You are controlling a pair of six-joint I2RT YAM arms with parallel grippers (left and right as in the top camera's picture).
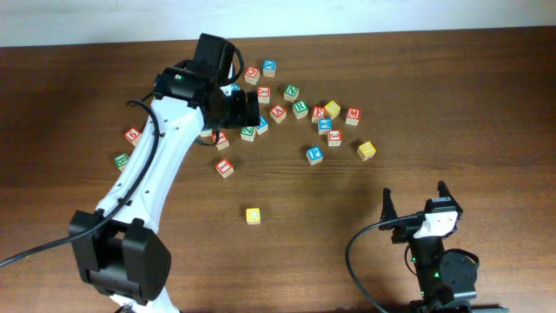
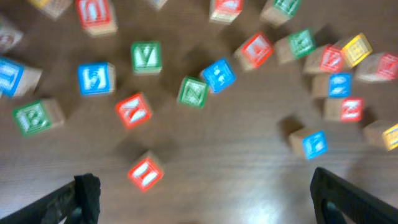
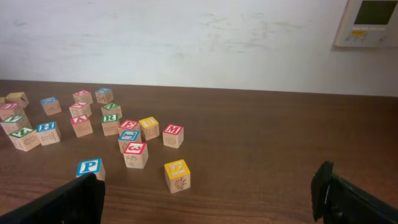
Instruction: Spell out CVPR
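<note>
CVPR cubes lie spread over the brown table (image 1: 486, 87), and neither pincer has hold of any of them. Closest to the near edge, toward its right corner, the right gripper (image 1: 415, 196) has its jaws spread as wide as they go. Only bare wood shows between its dark fingers (image 3: 81, 199).

A little farther in, about midway along the near edge, a lone yellow cube (image 1: 253, 215) sits well apart from every other block. Its letter looks rounded but is too small to read for certain. It lies well to the left of the right gripper and well nearer than the left one.

Farther on, around the table's middle, the blue P cube (image 1: 314, 155) rests letter up on the near fringe of the main scatter. Another yellow cube (image 1: 367, 149) lies to its right. The P is well apart from the right gripper, ahead of it and to its left.

Beyond the P, the green R cube (image 1: 300, 109) sits inside the cluster among red, blue and yellow blocks.

Toward the far edge, left of the middle, the left gripper (image 1: 241, 109) hangs over the left end of the scatter. Its jaws are fully parted and grip nothing. In its blurred wrist view, the green V cube (image 2: 147, 56) lies on the wood beyond the fingertips, touching neither of them. It is more to the side of the finger at the picture's left. From there the R and the P lie off to the right.
</note>
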